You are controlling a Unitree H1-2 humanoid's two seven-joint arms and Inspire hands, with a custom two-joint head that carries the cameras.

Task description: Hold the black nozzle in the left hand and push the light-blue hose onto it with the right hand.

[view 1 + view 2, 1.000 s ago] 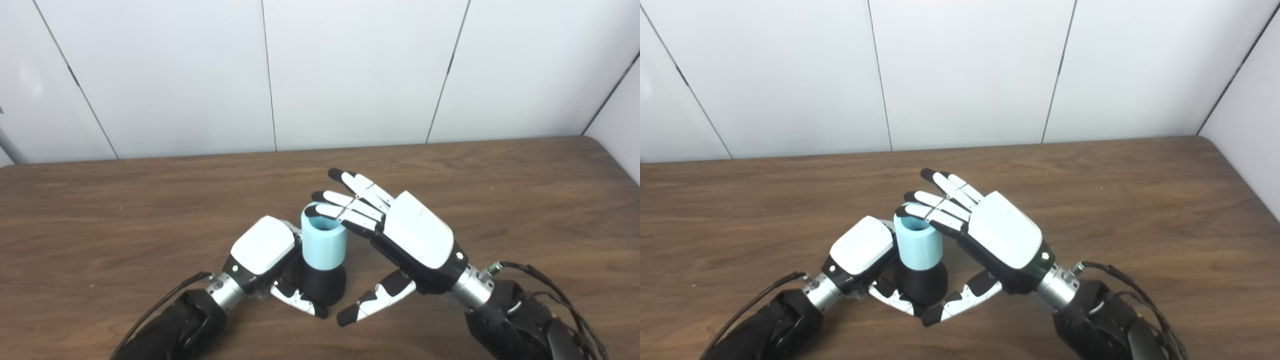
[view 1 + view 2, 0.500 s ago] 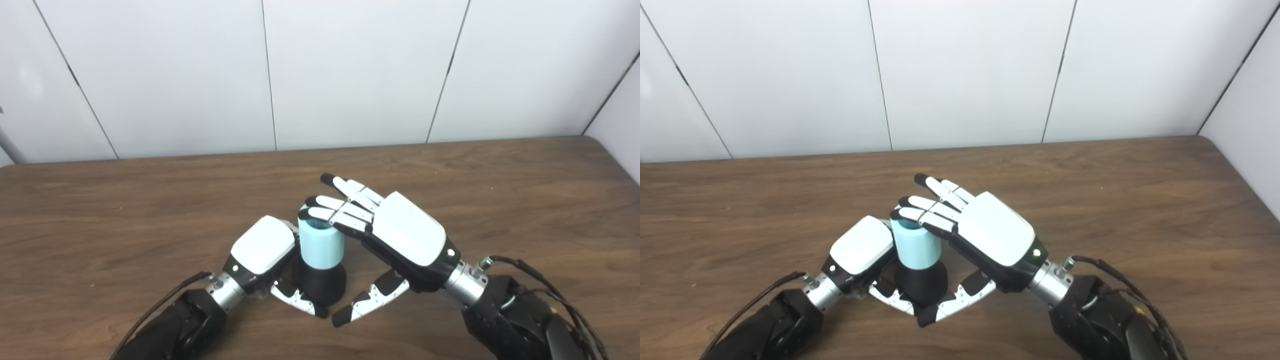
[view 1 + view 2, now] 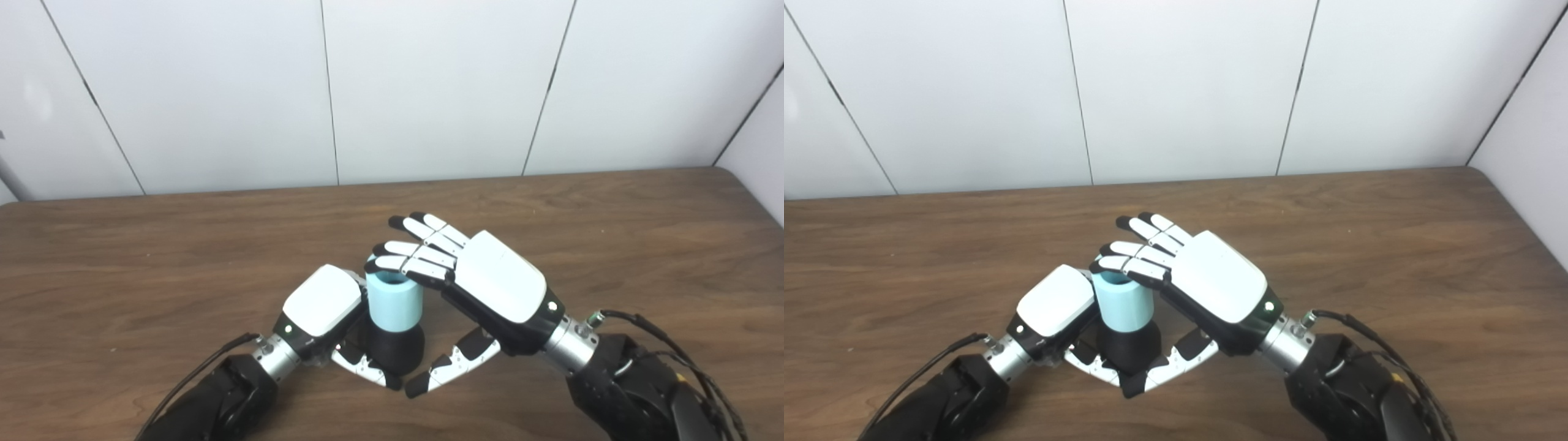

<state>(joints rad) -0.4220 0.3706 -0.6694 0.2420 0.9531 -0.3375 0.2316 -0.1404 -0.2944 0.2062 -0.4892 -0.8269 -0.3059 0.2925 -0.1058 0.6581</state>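
hose [image 3: 395,301] on nozzle [image 3: 397,350] | left hand [image 3: 323,306] left | right hand [image 3: 484,288] right

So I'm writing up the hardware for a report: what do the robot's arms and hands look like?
Both match. The left hand and right hand have glossy white back shells on black frames, white fingers with black tips, and a small green light near a silver metal wrist. The forearms are black, with thin black cables running along them.

light-blue hose [image 3: 394,301], black nozzle [image 3: 395,349], wood-grain brown table [image 3: 612,245]
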